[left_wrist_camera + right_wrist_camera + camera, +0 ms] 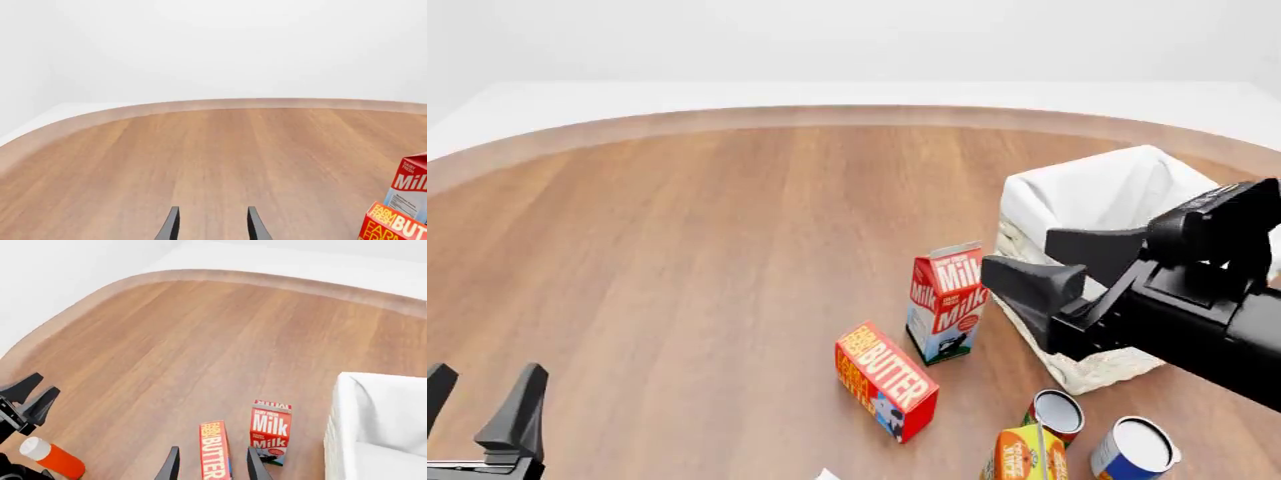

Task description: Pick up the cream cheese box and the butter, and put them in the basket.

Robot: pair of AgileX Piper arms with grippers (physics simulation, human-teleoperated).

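butter (885, 380) lying on the table (694, 250), just beside the upright Milk carton (946, 302) | basket (1094, 200) at right, behind right arm | cream cheese box not made out | right fingers (1061, 265) spread, empty, up and to the right of butter | left fingers (481, 405) spread, empty, well apart

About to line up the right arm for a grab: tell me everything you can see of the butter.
The butter is an oblong red-and-orange carton, apparently printed card, with "BUTTER" in big pale yellow letters and a blue end facing the arms' side. It lies on its long side on the wooden table, angled, just near-left of the upright milk carton, with a narrow gap between them. Nothing grips it. In the right wrist view it shows between the open right tool's fingers, which are still up and to the right of it.
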